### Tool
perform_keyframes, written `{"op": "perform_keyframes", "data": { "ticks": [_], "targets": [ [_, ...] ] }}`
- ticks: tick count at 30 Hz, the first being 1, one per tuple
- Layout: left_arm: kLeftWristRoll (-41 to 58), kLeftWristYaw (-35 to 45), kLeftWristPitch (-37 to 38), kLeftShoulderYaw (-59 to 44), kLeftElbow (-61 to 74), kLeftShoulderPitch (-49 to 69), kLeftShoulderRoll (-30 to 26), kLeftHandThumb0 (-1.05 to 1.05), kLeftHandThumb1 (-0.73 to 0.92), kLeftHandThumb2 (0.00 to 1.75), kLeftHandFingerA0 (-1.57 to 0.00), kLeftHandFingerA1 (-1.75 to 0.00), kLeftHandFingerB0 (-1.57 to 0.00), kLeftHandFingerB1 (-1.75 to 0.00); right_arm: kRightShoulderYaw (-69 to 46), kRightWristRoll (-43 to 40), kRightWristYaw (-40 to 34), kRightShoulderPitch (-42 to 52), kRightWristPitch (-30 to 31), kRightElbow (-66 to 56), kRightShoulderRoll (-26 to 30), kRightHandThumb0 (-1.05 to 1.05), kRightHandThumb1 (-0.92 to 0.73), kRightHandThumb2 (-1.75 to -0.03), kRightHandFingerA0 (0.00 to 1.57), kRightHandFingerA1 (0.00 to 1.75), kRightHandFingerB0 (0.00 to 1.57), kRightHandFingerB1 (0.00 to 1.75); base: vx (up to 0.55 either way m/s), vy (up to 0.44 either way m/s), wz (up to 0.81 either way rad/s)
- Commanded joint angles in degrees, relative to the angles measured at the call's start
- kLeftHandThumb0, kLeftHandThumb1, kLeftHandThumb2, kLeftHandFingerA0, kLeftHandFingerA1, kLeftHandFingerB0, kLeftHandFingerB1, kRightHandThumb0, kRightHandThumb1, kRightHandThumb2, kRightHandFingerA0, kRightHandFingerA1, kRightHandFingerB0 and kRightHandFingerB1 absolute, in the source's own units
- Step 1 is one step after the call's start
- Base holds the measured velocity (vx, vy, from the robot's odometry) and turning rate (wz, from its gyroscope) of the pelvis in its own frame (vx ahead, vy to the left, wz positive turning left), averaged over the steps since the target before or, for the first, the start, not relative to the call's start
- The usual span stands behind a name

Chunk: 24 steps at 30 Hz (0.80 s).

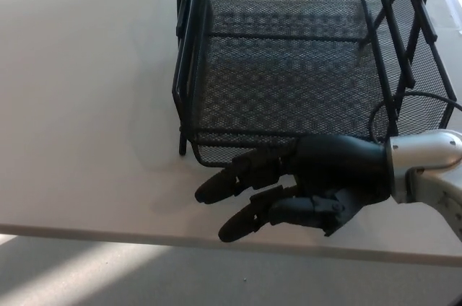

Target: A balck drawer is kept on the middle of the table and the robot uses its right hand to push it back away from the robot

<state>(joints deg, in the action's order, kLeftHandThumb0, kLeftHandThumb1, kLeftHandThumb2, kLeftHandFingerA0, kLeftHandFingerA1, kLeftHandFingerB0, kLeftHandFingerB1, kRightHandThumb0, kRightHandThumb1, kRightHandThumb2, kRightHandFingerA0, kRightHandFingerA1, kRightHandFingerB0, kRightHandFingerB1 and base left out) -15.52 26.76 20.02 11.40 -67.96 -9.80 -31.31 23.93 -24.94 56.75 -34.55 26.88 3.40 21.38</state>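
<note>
**Right hand at the mesh drawer's near edge**

The black wire-mesh drawer (289, 68) is cut off at the top edge of the view, and its near front is hidden behind the right hand (303, 187). It sits toward the far right of the pale, smooth surface (86, 140), inside a black rod frame. The glossy black hand lies against the near edge, fingers (231, 180) spread apart and pointing left, holding nothing. A thin black cable (415, 100) loops by the silver wrist.

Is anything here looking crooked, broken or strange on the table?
Nothing stands out. The black mesh drawer sits level inside its wire frame on the table, and the right hand rests against its front edge, fingers spread.
</note>
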Motion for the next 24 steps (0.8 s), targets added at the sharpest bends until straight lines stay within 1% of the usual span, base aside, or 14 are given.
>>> {"op": "perform_keyframes", "data": {
  "ticks": [1,4,6,9,11,13,16,24],
  "targets": [
    [-0.19,-0.45,-0.66,-0.12,-0.14,0.26,-0.12,-0.61,0.74,0.62,-0.30,-0.32,-0.24,-0.29,-1.16,2.18,0.33,-1.74,1.59,3.49,-0.81,-0.58,-0.80,-0.63,0.26,0.33,0.19,0.30,0.00,0.000,0.00],
    [-0.40,-0.29,-0.37,0.07,-0.21,0.18,-0.24,-0.60,0.75,0.62,-0.30,-0.32,-0.24,-0.29,-1.37,2.84,0.40,-2.30,1.53,4.98,-0.97,-0.58,-0.80,-0.64,0.26,0.34,0.19,0.30,0.00,0.000,0.00],
    [-0.40,-0.56,-0.46,0.05,-0.06,0.27,-0.19,-0.60,0.74,0.62,-0.31,-0.33,-0.24,-0.29,-1.67,3.43,1.19,-2.97,-0.08,7.82,-1.48,-0.58,-0.80,-0.64,0.25,0.34,0.18,0.31,0.00,0.000,0.00],
    [-0.08,-0.09,-0.61,-0.14,-0.06,0.24,-0.07,-0.59,0.75,0.62,-0.31,-0.32,-0.24,-0.29,-2.21,4.25,0.39,-4.22,0.60,10.80,-1.99,-0.59,-0.77,-0.63,0.27,0.34,0.21,0.31,0.00,0.000,0.00],
    [-0.10,0.01,-0.75,-0.11,-0.14,0.16,0.00,-0.59,0.75,0.63,-0.28,-0.32,-0.23,-0.29,-2.49,4.88,0.42,-5.35,0.76,13.15,-2.44,-0.58,-0.77,-0.64,0.26,0.34,0.19,0.31,0.00,0.000,0.00],
    [-0.09,0.09,-0.71,-0.11,-0.45,0.01,0.10,-0.60,0.74,0.62,-0.29,-0.32,-0.23,-0.29,-2.87,5.25,0.20,-6.39,1.13,15.13,-2.79,-0.56,-0.78,-0.64,0.26,0.35,0.19,0.31,0.00,0.000,0.00],
    [-0.19,-0.04,-0.85,-0.04,-0.40,-0.09,0.12,-0.60,0.75,0.62,-0.28,-0.32,-0.23,-0.29,-3.27,5.86,0.70,-7.47,0.62,17.11,-3.26,-0.58,-0.76,-0.63,0.28,0.34,0.20,0.31,0.00,0.000,0.00],
    [-0.28,0.15,-0.90,0.06,-0.36,-0.12,0.07,-0.61,0.74,0.62,-0.28,-0.31,-0.24,-0.29,-3.59,7.10,0.94,-6.93,1.53,13.11,-2.56,-0.58,-0.75,-0.62,0.29,0.34,0.23,0.31,0.00,0.000,0.00]
  ]
}}
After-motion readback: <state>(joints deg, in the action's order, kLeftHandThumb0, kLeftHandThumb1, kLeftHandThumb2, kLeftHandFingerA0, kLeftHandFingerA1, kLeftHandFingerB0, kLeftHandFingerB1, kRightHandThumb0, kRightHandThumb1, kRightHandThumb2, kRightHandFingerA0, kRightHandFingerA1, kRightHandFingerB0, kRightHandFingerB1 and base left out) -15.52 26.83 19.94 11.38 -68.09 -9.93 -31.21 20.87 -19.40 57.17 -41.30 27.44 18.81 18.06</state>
